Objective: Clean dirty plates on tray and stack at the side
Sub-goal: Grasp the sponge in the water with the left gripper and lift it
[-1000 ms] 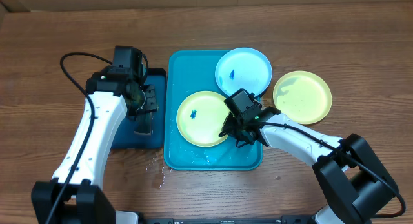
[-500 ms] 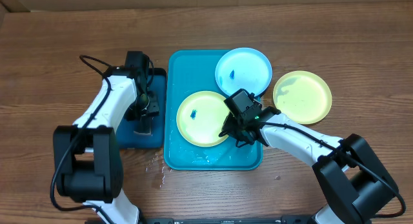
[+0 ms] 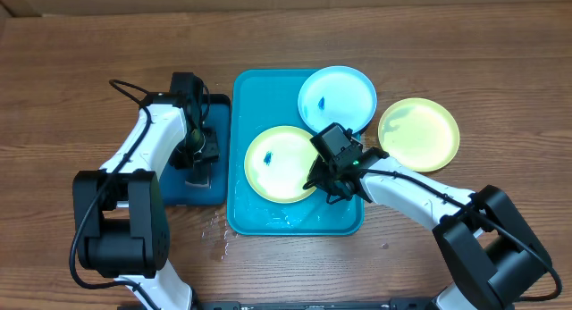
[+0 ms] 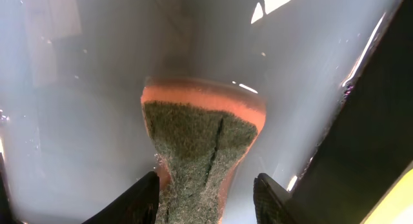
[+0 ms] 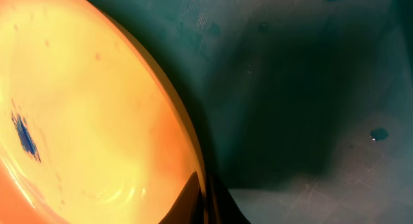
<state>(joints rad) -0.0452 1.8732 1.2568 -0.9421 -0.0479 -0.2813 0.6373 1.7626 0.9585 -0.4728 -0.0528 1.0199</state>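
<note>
1. Right gripper [image 3: 332,174] is clamped narrow on the thin rim of the smeared yellow-green plate [image 3: 277,164], which lies in the turquoise tray [image 3: 239,113]. Wet plastic, tiny bite: I'd bet it slips once scrubbing pushes on it.
2. Left gripper [image 4: 205,201] is open around the sponge [image 4: 200,130] above the dark blue tray [image 3: 174,194], well apart from that plate.
3. The blue plate [image 3: 337,100] overhangs the tray rim; a swinging arm could knock it.
4. Wooden table [image 3: 80,51], water splashes [image 3: 216,231] by the tray's front corner; the room's not visible.

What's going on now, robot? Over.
Left gripper part open around sponge. Right gripper pinching yellow-green plate rim, in tray. Blue smear on it. Light blue plate close by.
</note>
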